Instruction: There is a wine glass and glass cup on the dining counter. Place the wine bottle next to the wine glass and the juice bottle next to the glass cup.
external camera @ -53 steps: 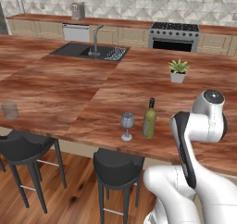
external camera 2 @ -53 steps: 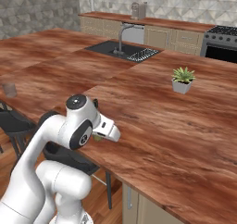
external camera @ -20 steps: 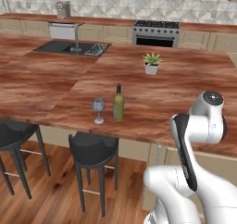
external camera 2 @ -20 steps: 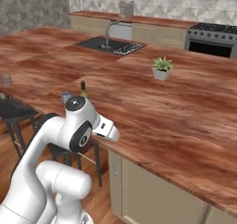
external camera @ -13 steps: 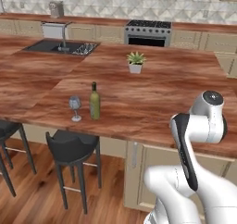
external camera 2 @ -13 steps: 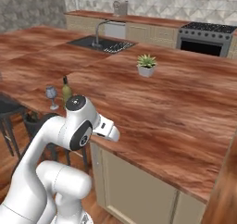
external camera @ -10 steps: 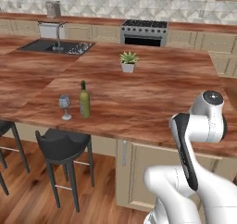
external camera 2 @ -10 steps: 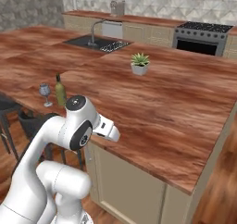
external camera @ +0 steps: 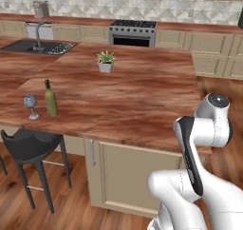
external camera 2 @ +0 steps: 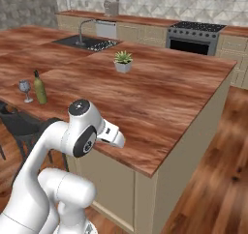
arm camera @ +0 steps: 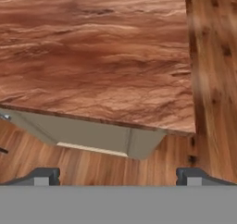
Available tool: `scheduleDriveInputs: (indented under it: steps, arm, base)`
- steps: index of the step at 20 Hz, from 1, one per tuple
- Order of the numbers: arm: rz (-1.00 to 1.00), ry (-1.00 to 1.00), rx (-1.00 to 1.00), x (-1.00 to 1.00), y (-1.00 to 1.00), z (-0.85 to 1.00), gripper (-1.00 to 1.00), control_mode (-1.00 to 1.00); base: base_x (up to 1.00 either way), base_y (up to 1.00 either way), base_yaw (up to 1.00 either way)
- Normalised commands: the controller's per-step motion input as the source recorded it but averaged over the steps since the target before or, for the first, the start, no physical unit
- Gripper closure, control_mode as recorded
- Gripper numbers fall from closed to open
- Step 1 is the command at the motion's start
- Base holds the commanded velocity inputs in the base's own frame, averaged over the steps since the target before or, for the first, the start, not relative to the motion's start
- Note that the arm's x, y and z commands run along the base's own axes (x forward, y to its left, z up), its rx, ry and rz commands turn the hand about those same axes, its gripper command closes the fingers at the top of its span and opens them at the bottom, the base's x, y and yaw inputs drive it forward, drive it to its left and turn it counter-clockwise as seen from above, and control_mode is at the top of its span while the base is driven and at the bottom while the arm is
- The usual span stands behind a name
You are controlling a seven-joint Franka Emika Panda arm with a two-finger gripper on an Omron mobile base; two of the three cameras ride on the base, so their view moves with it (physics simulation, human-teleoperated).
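Note:
The olive-green wine bottle (external camera: pixel 50 99) (external camera 2: pixel 39 88) stands upright near the front edge of the dining counter (external camera: pixel 137 98) (external camera 2: pixel 160 90), far to my left. Just left of it stands the wine glass (external camera: pixel 30 103) (external camera 2: pixel 24 89), close but apart. My gripper (arm camera: pixel 118 177) is open with nothing between its fingertips (arm camera: pixel 44 176). It hangs over the front right corner of the dining counter (arm camera: pixel 102 56), a long way from the bottle. The juice bottle and the glass cup are out of view.
A small potted plant (external camera: pixel 105 62) (external camera 2: pixel 123 61) sits mid-counter. The sink (external camera: pixel 38 46) (external camera 2: pixel 87 43) is at the far left, and a stove (external camera: pixel 133 32) (external camera 2: pixel 193 35) stands on the back wall. A dark stool (external camera: pixel 31 146) stands below the bottle. Wood floor (external camera 2: pixel 213 180) lies right of the counter's end.
The whole scene has slid left in both base views, so the base has driven right along the counter. The arm keeps its pose and the gripper stays open.

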Motion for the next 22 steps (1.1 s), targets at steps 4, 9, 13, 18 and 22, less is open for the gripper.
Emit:
scheduleDriveInputs:
  steps: [4, 9, 13, 18, 22]
  arm:
    - [0.0, 0.0, 0.0, 0.0, 0.0, 0.0, -1.0, 1.0]
    - [0.0, 0.0, 0.0, 0.0, 0.0, 0.0, -1.0, 1.0]
    - [0.0, 0.0, 0.0, 0.0, 0.0, 0.0, -1.0, 1.0]
    - [0.0, 0.0, 0.0, 0.0, 0.0, 0.0, -1.0, 1.0]
    - [0.0, 0.0, 0.0, 0.0, 0.0, 0.0, -1.0, 1.0]
  base:
    - [-0.14, -0.71, -0.07]
    - [-0.1, -0.71, -0.04]
    - [-0.03, -0.7, 0.0]
    - [0.0, -0.69, 0.0]
    - [0.0, -0.68, 0.0]
